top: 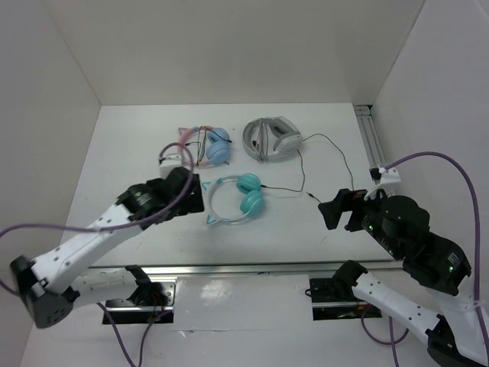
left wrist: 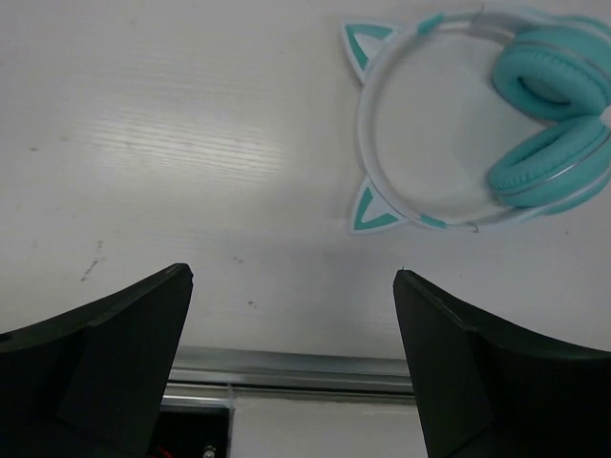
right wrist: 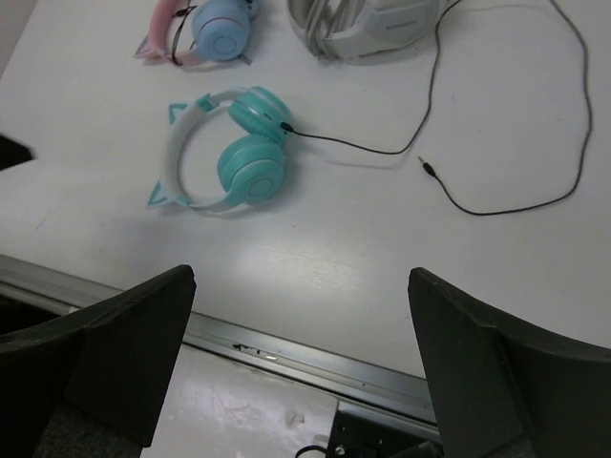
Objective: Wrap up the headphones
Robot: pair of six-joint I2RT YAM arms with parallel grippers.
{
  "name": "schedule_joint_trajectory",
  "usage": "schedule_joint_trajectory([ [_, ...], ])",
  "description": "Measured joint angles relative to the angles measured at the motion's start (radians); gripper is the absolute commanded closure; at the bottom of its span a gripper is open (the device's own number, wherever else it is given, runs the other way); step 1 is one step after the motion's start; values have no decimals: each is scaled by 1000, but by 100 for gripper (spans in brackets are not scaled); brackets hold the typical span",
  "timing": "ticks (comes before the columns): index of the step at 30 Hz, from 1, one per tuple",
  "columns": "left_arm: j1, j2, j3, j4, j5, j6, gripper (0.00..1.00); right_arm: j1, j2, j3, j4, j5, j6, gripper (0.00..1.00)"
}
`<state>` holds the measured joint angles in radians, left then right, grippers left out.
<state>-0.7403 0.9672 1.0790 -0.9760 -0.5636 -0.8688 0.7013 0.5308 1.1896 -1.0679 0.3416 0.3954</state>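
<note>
The teal headphones (top: 249, 196) lie flat at mid-table, the pale headband with its two cat ears towards the left. They also show in the left wrist view (left wrist: 549, 134) and the right wrist view (right wrist: 250, 157). Their thin black cable (top: 283, 189) runs right from an ear cup, loops away and back, and lies loose (right wrist: 353, 145); its plug (right wrist: 425, 165) rests on the table. My left gripper (top: 197, 195) is open and empty just left of the headband (left wrist: 291, 272). My right gripper (top: 328, 210) is open and empty, right of the plug (right wrist: 301, 272).
Pink-and-blue cat-ear headphones (top: 205, 145) and grey-and-white headphones (top: 272, 138) lie behind the teal pair. A metal rail (top: 244, 269) runs along the table's near edge, another (top: 368, 138) along the right side. White walls enclose left, back and right.
</note>
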Motion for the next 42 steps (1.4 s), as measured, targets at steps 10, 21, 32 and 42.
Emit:
schedule_joint_trajectory([
  [10, 92, 517, -16, 350, 166, 8, 0, -15, -15, -45, 55, -171, -29, 0],
  [21, 126, 762, -48, 515, 199, 18, 16, -21, -52, -45, 54, -253, -56, 0],
  [32, 143, 742, -100, 605, 172, -4, 69, -32, -57, -47, 70, -298, -58, 0],
  [42, 56, 675, -136, 504, 98, -166, 100, -34, -96, -113, 129, -344, -61, 0],
])
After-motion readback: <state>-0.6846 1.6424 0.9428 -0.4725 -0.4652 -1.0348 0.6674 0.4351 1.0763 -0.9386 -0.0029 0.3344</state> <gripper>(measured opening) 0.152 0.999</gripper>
